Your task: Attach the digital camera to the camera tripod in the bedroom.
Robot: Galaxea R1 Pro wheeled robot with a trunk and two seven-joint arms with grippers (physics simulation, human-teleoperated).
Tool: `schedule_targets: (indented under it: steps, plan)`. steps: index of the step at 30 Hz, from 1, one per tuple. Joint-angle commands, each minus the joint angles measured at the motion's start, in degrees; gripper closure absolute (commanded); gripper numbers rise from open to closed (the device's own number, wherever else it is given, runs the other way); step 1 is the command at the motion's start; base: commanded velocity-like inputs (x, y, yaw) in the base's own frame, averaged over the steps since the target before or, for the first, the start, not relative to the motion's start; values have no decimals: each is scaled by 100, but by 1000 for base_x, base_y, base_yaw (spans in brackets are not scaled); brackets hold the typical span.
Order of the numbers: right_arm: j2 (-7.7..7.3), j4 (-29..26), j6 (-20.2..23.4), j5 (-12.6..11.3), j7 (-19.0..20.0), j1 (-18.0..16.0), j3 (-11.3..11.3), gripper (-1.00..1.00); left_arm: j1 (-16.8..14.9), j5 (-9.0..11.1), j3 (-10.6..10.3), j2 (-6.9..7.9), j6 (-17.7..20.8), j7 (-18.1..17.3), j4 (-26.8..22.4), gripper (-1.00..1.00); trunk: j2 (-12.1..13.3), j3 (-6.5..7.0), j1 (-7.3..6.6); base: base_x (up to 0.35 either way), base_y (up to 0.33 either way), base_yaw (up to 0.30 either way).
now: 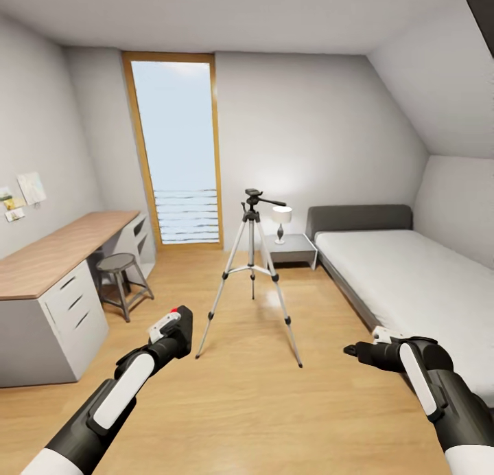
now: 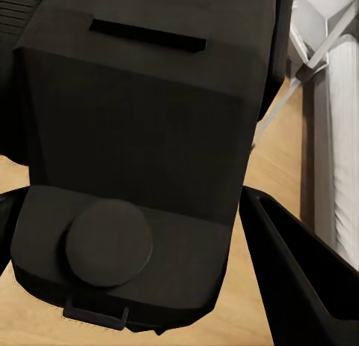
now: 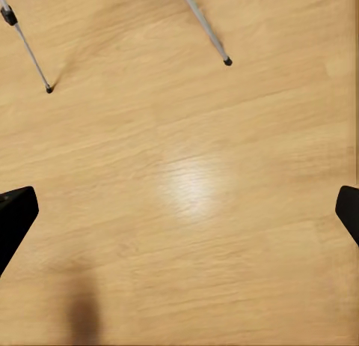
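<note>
Digital camera (image 2: 127,151) is clamped between the left gripper (image 1: 173,329) jaws; right gripper (image 1: 357,350) jaws are spread wide above the floor (image 3: 187,189), near the camera tripod (image 1: 252,269).

Both arms are matte black with long white inset panels and white upper segments — the left gripper (image 1: 171,322) carries a white plate behind its black fingers
</note>
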Motion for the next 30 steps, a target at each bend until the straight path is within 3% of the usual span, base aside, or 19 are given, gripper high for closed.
schedule_targets:
  steps: [1, 30]
  plan:
    - [2, -2, 22, 38, 52, -2, -8, -100, -3, 26, -20, 4, 8, 34, -9, 100, -4, -2, 5, 265, -93, -45]
    - [36, 8, 22, 55, 686, -2, -56, -100, -3, 14, -119, -1, 58, 40, 145, 100, -4, -2, 5, 289, -113, -6]
